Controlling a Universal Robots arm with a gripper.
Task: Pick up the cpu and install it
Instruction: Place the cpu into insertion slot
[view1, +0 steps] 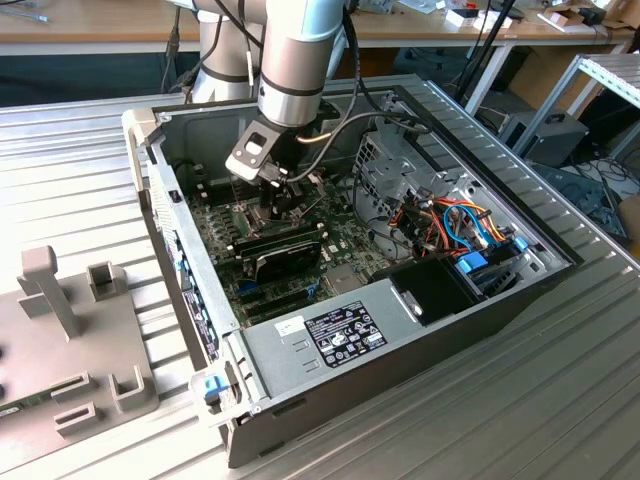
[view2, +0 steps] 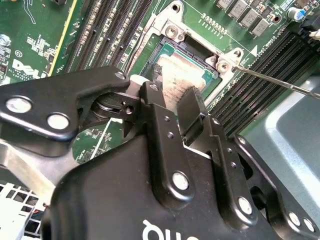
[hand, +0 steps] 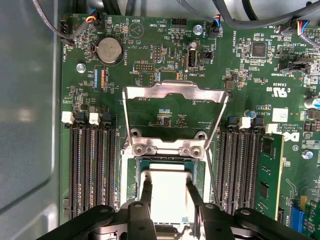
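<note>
Flat silver-grey square cpu (hand: 168, 199) lies in the open socket (hand: 165, 149) under the part-open fingers; near edge hidden by gripper (hand: 167, 186), seating unclear.

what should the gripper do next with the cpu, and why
Probably ease straight down a touch: the gripper is over the cpu, which lies in the open socket, hinged plate flipped back; I cannot tell whether it is seated.
</note>
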